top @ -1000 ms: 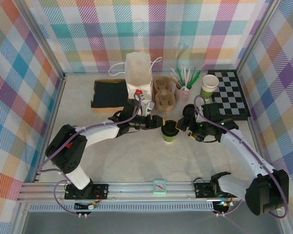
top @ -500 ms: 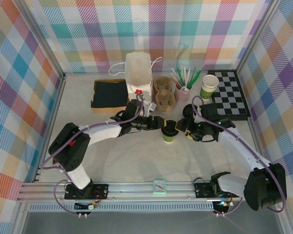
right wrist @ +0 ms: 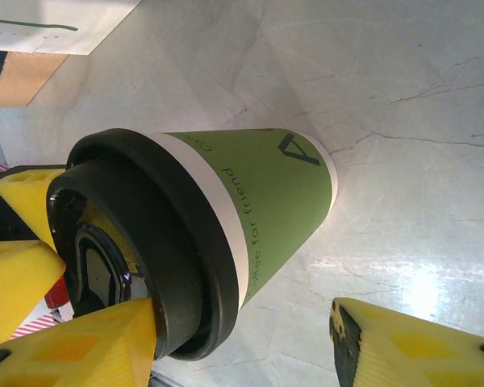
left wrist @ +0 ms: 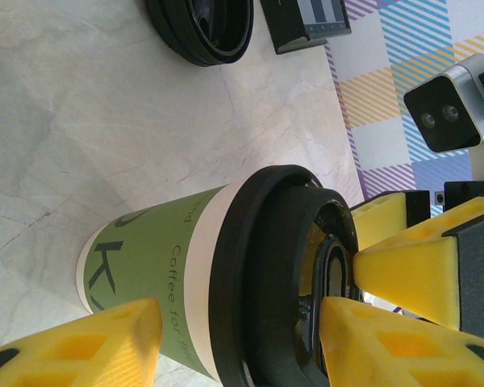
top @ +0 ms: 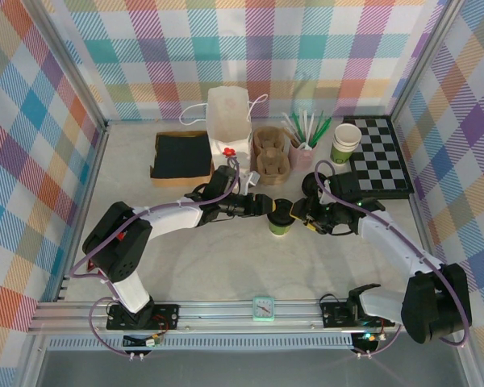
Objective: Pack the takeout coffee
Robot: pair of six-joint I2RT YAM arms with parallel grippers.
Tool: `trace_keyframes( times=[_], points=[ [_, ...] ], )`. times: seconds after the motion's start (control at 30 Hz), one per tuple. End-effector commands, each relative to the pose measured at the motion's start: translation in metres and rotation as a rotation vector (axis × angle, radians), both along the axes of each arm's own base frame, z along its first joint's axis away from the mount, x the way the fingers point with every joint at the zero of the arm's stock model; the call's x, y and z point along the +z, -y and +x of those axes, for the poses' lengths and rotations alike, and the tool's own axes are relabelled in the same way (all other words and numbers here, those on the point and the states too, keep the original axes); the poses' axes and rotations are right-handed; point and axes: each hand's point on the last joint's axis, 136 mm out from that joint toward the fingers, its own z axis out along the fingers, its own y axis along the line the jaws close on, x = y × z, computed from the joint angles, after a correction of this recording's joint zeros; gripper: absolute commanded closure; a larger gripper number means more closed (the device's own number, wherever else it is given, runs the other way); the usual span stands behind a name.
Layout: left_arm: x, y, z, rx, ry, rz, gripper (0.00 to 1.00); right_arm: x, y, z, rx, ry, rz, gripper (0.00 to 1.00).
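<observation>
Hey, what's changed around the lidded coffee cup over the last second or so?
The right gripper stayed at the takeout coffee, its fingers narrowing around it but not yet clamped; one finger stands clear of the cup. The left gripper stayed open at the cup, which stayed upright in place. The paper bag did not move.

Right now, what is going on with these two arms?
Both arms meet at the takeout coffee. The left claw is open near the black lid. The right claw sits around the same cup, open, one finger clear of the wall. The white paper bag stands at the back, so nothing is packed yet.
</observation>
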Motion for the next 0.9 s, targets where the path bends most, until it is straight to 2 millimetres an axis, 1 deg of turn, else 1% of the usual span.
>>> trace_keyframes(
  times=[0.0, 0.13, 0.5, 0.63, 0.87],
  points=[
    [-0.004, 0.004, -0.003, -0.021, 0.010, 0.016, 0.46, -0.009, 0.002, 0.000, -0.012, -0.016, -0.010, 0.43],
    [-0.007, 0.003, -0.004, -0.019, 0.006, 0.022, 0.46, -0.013, 0.003, 0.000, -0.019, -0.025, -0.012, 0.43],
    [-0.020, 0.000, -0.006, -0.012, -0.013, 0.046, 0.48, -0.009, 0.003, 0.005, -0.027, -0.010, -0.014, 0.44],
    [-0.025, 0.000, -0.006, -0.011, -0.020, 0.053, 0.48, -0.009, 0.003, 0.008, -0.033, -0.012, -0.017, 0.44],
    [-0.035, -0.003, -0.007, -0.004, -0.038, 0.073, 0.49, -0.004, 0.001, 0.016, -0.034, 0.002, -0.017, 0.44]
  ],
)
